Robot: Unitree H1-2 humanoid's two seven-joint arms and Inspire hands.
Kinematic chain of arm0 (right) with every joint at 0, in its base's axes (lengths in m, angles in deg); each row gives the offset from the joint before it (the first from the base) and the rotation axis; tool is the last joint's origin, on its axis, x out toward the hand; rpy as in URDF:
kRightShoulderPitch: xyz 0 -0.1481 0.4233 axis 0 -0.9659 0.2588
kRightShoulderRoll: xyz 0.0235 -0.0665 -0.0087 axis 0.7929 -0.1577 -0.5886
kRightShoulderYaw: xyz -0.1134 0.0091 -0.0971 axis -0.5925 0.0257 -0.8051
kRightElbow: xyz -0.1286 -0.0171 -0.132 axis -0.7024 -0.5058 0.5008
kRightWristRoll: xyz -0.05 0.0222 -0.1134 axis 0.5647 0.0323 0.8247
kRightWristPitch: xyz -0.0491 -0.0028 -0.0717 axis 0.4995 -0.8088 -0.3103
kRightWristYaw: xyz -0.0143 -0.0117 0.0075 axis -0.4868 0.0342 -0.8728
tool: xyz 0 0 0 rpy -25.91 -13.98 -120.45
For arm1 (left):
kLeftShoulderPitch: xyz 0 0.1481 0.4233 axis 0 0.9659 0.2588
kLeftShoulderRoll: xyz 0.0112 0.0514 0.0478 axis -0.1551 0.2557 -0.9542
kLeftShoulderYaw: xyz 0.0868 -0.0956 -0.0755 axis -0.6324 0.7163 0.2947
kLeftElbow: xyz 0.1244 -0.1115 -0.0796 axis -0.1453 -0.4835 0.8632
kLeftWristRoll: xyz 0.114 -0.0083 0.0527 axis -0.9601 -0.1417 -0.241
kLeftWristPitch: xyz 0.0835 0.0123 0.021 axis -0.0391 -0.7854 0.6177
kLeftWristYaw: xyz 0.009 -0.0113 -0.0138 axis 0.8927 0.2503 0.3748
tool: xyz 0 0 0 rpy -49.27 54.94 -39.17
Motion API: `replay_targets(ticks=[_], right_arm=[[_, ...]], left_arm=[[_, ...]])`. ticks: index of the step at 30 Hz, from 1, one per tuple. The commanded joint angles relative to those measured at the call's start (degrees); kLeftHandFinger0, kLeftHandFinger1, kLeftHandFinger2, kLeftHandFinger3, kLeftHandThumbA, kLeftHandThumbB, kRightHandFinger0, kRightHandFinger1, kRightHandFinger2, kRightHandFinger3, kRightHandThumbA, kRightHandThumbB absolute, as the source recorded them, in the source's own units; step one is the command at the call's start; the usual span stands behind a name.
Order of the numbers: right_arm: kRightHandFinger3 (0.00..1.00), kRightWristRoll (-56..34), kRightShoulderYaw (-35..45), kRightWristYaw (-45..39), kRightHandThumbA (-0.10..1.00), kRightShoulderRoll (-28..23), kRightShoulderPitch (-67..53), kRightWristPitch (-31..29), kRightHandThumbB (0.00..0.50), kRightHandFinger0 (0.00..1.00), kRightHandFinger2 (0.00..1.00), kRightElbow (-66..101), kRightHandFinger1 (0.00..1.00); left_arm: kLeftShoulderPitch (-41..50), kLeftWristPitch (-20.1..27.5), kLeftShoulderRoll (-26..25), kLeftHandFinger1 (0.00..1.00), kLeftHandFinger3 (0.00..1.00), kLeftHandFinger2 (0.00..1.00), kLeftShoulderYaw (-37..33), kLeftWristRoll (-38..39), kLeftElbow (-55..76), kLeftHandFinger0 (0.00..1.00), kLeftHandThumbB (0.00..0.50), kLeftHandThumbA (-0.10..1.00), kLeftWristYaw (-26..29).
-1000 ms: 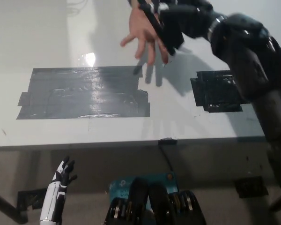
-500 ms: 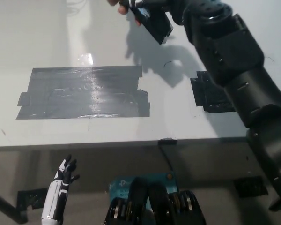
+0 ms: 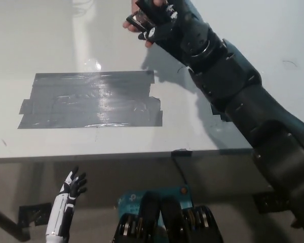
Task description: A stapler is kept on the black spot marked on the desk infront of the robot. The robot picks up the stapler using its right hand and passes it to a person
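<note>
Being handed over at the far end of the surface [image 3: 202,134], the stapler [image 3: 140,21] is being gripped in the closed fingers of the right robot hand [image 3: 159,23], held raised off the surface. A person's hand [image 3: 138,24] is showing just behind the robot hand, touching or nearly touching the stapler; which cannot be told. The passing step is judged to be under way. A steady hold is being called for next, until the person's grip is sure, and only then a release. Well below and to the left, off the surface, the white left robot hand [image 3: 71,190] is resting with fingers spread, holding nothing.
</note>
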Motion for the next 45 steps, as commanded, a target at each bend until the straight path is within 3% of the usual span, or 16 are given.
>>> replay_targets(ticks=[1, 3, 5, 6, 12, 16, 20, 26, 28, 30, 35, 39, 41, 45], right_arm=[[1.00, 6.75, -1.27, -5.21, 1.00, -1.20, 6.13, -9.04, 0.387, 1.00, 1.00, 0.60, 1.00], [1.00, 6.38, -0.49, -7.47, 1.00, -1.91, 5.01, -9.32, 0.478, 1.00, 1.00, 1.25, 1.00], [1.00, 7.39, -0.88, -9.06, 1.00, -3.09, 4.07, -8.94, 0.450, 1.00, 1.00, 3.09, 1.00], [1.00, 7.63, -0.74, -10.42, 1.00, -4.16, 3.36, -8.70, 0.471, 1.00, 1.00, 5.13, 1.00], [1.00, 7.49, 2.44, -14.98, 1.00, -9.64, 0.39, -5.17, 0.481, 1.00, 1.00, 19.51, 1.00], [1.00, 6.54, 4.99, -17.71, 1.00, -13.34, -1.76, -3.22, 0.452, 1.00, 1.00, 29.63, 1.00], [1.00, 4.78, 8.80, -20.46, 1.00, -19.09, -4.53, 0.77, 0.417, 1.00, 1.00, 45.47, 1.00], [1.00, 1.52, 15.96, -22.54, 1.00, -27.52, -14.17, 11.51, 0.429, 1.00, 1.00, 77.16, 1.00], [1.00, -0.73, 18.66, -22.55, 1.00, -29.43, -18.27, 12.46, 0.429, 1.00, 1.00, 86.94, 1.00], [1.00, -1.67, 20.21, -22.23, 1.00, -31.15, -22.41, 12.46, 0.481, 1.00, 1.00, 94.99, 1.00], [1.00, -9.70, 24.29, -20.07, 1.00, -34.63, -31.45, 12.46, 0.428, 1.00, 1.00, 108.35, 1.00], [1.00, -15.08, 26.20, -16.53, 1.00, -36.41, -39.74, 12.46, 0.439, 1.00, 1.00, 116.51, 1.00], [1.00, -15.81, 26.98, -16.49, 1.00, -35.51, -44.74, 10.48, 0.480, 1.00, 1.00, 118.07, 1.00], [1.00, -16.60, 24.98, -14.86, 1.00, -33.52, -52.90, 2.82, 0.422, 1.00, 1.00, 118.20, 1.00]], left_arm=[[-1.05, -0.86, -0.93, 0.89, 1.00, 0.88, -0.59, 0.05, 2.93, 0.87, 0.428, 1.00, -0.98], [-1.06, -0.46, -1.11, 0.88, 1.00, 0.88, -0.76, -0.08, 2.89, 0.84, 0.431, 1.00, -0.92], [-1.12, -0.42, -1.19, 0.86, 0.99, 0.86, -0.88, -0.11, 2.90, 0.84, 0.431, 1.00, -0.91], [-1.23, -0.46, -1.27, 0.85, 0.98, 0.86, -0.86, -0.03, 2.84, 0.83, 0.437, 1.00, -0.88], [-1.39, -0.84, -1.49, 0.84, 0.97, 0.84, -0.85, 0.15, 2.61, 0.81, 0.434, 1.00, -0.79], [-0.98, -1.04, -1.46, 0.85, 0.98, 0.84, -0.95, 0.54, 2.42, 0.82, 0.436, 1.00, -0.97], [-0.72, -0.75, -1.39, 0.82, 0.96, 0.81, -0.97, 1.31, 2.32, 0.81, 0.439, 0.98, -1.28], [-1.27, -0.71, -1.13, 0.85, 0.97, 0.82, -0.80, 0.42, 2.05, 0.83, 0.403, 0.98, -0.39], [-1.56, -0.48, -1.24, 0.84, 0.98, 0.82, -0.69, -0.02, 1.90, 0.83, 0.393, 0.99, -0.06], [-1.97, 0.05, -1.37, 0.83, 0.97, 0.81, -0.55, -0.40, 1.43, 0.79, 0.405, 1.00, 0.31], [-4.83, 0.38, -1.32, 0.82, 0.97, 0.81, -0.34, 0.00, -0.12, 0.78, 0.395, 1.00, 0.44], [-6.71, -0.05, -1.24, 0.82, 0.98, 0.83, -0.21, 0.26, -0.89, 0.77, 0.393, 1.00, 0.45], [-7.37, 0.50, -1.50, 0.84, 0.98, 0.85, -0.38, 0.10, -1.43, 0.76, 0.372, 1.00, 0.27], [-7.39, 0.75, -1.71, 0.85, 0.99, 0.85, -0.49, -0.35, -1.46, 0.75, 0.366, 1.00, 0.32]])
